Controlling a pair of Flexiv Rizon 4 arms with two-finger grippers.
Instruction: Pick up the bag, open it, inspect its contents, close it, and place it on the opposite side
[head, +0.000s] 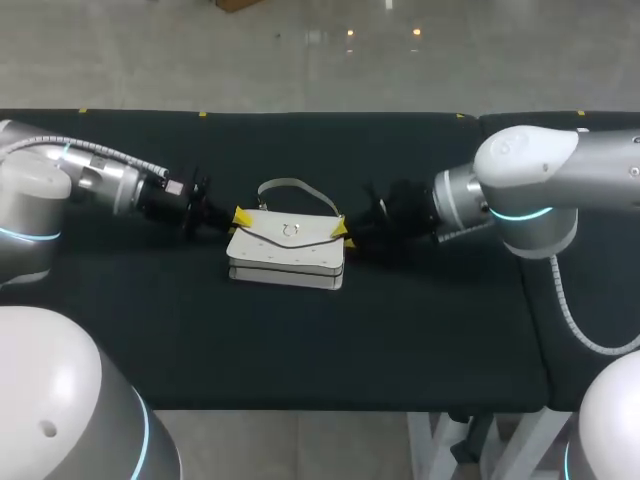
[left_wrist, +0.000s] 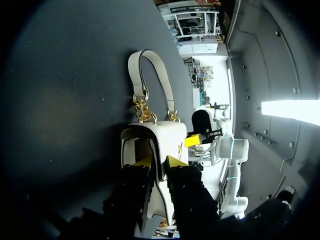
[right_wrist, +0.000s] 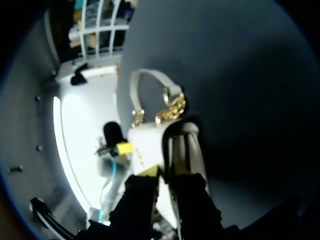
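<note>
1. Bag (head: 288, 250) is sitting at the middle of the black table (head: 300, 350). It is white and is resting on its back, with its front flap (head: 285, 233) facing up.
2. Its handle (head: 290, 190) is arching over at the bag's twelve o'clock side, toward the far edge of the table.
3. A small gold ring clasp (head: 291, 231) is showing at the centre of the flap.
4. We are bringing our left arm (head: 90, 180) in from nine o'clock. The left gripper (head: 240, 217) is meeting the bag's upper corner at its nine o'clock end.
5. In the left wrist view the left gripper (left_wrist: 159, 162) is clenched on the bag (left_wrist: 165, 135). Its two yellow tips are pinching the end of the bag from both sides.
6. Ahead of those fingers, gold chain links (left_wrist: 142, 110) are joining the handle (left_wrist: 150, 70) to the body.
7. We are bringing our right arm (head: 540, 190) in from three o'clock. The right gripper (head: 340, 228) is meeting the bag's upper corner at its three o'clock end.
8. In the right wrist view the right gripper (right_wrist: 166, 172) is likewise grasping the bag (right_wrist: 145, 140). Its edge is running up between the two narrow-set fingers.
9. Each wrist view is showing the other arm's yellow tip at the bag's far end.
</note>
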